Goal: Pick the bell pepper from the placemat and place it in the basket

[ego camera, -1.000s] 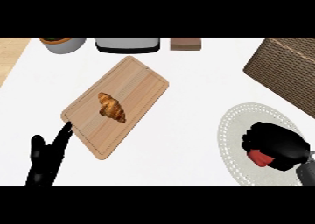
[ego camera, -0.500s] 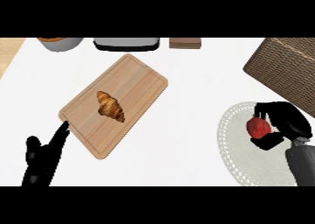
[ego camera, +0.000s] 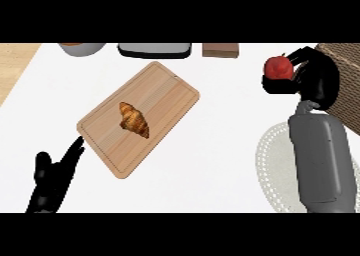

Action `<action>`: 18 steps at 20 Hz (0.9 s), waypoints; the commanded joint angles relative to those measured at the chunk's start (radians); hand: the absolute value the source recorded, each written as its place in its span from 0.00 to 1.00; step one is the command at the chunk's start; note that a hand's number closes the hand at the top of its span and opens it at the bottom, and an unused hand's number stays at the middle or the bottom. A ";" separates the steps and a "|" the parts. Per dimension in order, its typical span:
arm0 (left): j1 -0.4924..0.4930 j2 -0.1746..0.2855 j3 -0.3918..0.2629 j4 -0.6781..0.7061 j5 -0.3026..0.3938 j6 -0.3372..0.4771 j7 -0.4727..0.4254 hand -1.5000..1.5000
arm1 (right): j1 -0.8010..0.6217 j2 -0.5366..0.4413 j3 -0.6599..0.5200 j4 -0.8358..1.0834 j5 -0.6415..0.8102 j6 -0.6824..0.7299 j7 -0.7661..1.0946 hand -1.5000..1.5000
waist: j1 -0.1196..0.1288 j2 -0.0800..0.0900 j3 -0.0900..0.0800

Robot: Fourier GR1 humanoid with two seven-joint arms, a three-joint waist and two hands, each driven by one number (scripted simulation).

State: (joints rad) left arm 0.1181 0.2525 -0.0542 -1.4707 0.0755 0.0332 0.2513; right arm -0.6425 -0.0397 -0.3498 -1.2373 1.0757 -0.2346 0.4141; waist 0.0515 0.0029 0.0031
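A red bell pepper (ego camera: 278, 66) is held up off the counter, with my right hand (ego camera: 310, 75) curled round it, just left of the woven basket (ego camera: 351, 80) at the right edge. The pale round placemat (ego camera: 275, 167) lies below, partly hidden by my grey right forearm. My left hand (ego camera: 54, 177) rests open at the lower left, fingers pointing up toward the cutting board's corner.
A wooden cutting board (ego camera: 139, 116) with a croissant (ego camera: 133, 119) lies at centre left. Along the back edge stand a bowl (ego camera: 82, 47), a dark and white appliance (ego camera: 155, 49) and a small brown block (ego camera: 220, 50).
My right hand has lifted the bell pepper off the placemat and carried it up and away toward the basket's left side. The view has shifted. The left hand has stayed put.
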 commanded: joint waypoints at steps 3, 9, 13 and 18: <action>-0.007 -0.012 0.001 0.064 0.014 -0.017 0.017 0.50 | -0.296 0.038 -0.032 0.020 0.186 -0.200 0.384 1.00 | -0.001 0.006 -0.008; -0.012 -0.032 0.001 0.043 0.010 0.007 0.055 0.50 | -0.523 -0.078 -0.063 0.167 0.363 -0.157 0.605 1.00 | -0.025 0.003 -0.005; 0.019 -0.059 -0.031 0.070 -0.030 0.016 0.001 0.50 | -0.612 -0.213 -0.139 0.296 0.309 -0.158 0.561 1.00 | -0.024 0.006 -0.004; 0.022 -0.059 -0.013 0.023 -0.024 0.026 0.030 0.50 | -0.656 -0.287 -0.146 0.421 0.312 -0.156 0.558 1.00 | -0.029 0.003 -0.003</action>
State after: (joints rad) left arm 0.1154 0.2276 -0.0447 -1.4585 0.0688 0.0332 0.2512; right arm -1.2643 -0.2768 -0.4845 -0.8984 1.3873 -0.3667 0.9481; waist 0.0288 0.0020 0.0076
